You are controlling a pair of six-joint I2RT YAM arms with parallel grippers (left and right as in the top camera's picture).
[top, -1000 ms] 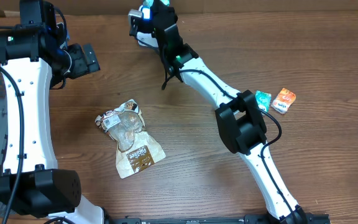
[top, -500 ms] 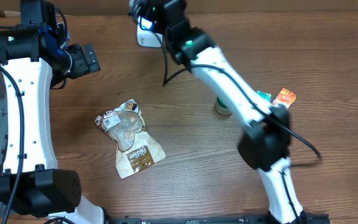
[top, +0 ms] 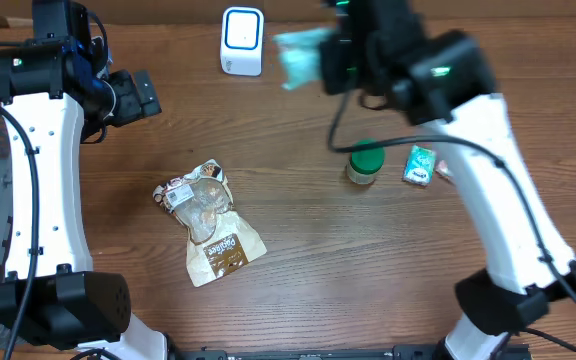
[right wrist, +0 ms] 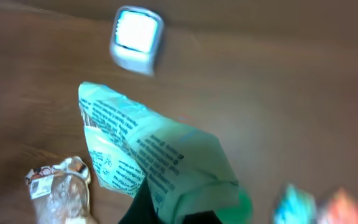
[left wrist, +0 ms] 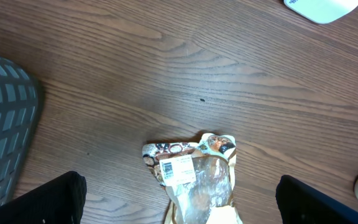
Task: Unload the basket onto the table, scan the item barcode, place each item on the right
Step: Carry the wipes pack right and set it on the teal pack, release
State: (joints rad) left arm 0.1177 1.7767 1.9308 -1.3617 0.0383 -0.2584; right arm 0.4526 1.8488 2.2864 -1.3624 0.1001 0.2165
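Above the far side of the brown wooden desk (top: 308, 285), the right claw (top: 333, 62) is pinching shut on a pale green plastic packet with black print (right wrist: 143, 163). The packet is hanging in the air just to the right of a small white barcode scanner with a glowing blue-white face (top: 241, 40). Packet and claw are showing smeared with blur overhead. From the wrist camera the printed side is facing the lens, and it cannot be told whether a barcode is facing the scanner. The left claw (top: 136, 96) is hanging wide open and empty near the left side, well apart from everything. A crinkled brown-and-clear snack bag (top: 208, 222) is lying mid-desk. A green-lidded jar (top: 365, 162) and a small teal packet (top: 420, 165) are sitting under the right arm. As for risk, the packet looks limp and is being held by one end. It could fold or swing so the code is angling away and no read is registering. A hasty pass could also be loosening it from the grip.
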